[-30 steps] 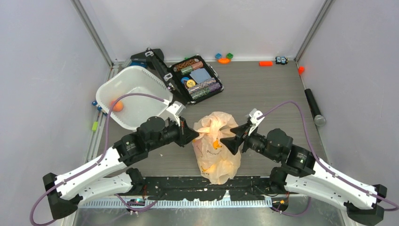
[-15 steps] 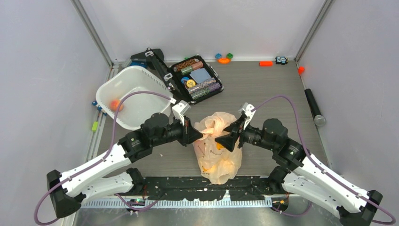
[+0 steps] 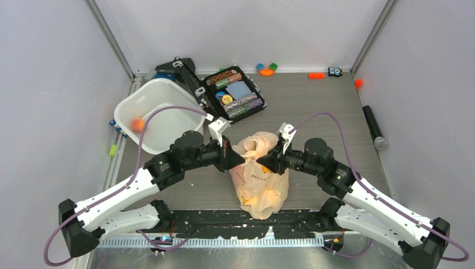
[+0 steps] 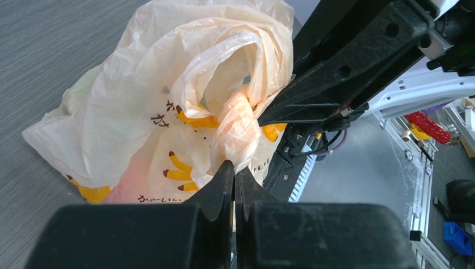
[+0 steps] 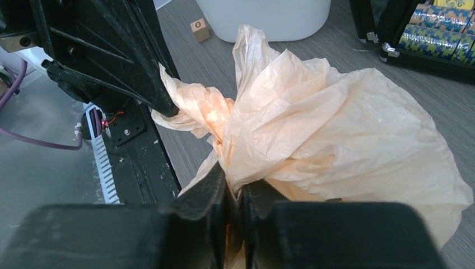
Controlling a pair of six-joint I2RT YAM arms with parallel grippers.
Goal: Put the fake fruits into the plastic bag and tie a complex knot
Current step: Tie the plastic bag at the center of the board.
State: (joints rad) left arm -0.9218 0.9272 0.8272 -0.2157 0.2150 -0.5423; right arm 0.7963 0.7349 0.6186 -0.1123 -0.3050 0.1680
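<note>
The plastic bag (image 3: pixel 259 179), pale peach with yellow-orange print, stands at the table's near middle. Yellow fake fruits (image 3: pixel 253 199) show dimly through its lower part. My left gripper (image 3: pixel 242 159) is at the bag's top from the left, shut on a twisted strand of the plastic (image 4: pixel 235 126). From the right, my right gripper (image 3: pixel 264 163) is shut on a bunched fold of the bag (image 5: pixel 336 134) just below its gathered top. The two grippers nearly touch. One small orange fake fruit (image 3: pixel 136 124) lies in the white tub (image 3: pixel 168 94).
An open case of poker chips (image 3: pixel 234 93) sits behind the bag. A black cylinder (image 3: pixel 374 128) lies at the right. Small coloured toys (image 3: pixel 266 69) line the back wall. A wooden block (image 5: pixel 199 29) lies near the tub.
My right gripper moved left to the bag's top and shut on the plastic. My left arm crept slightly forward with its hold kept.
</note>
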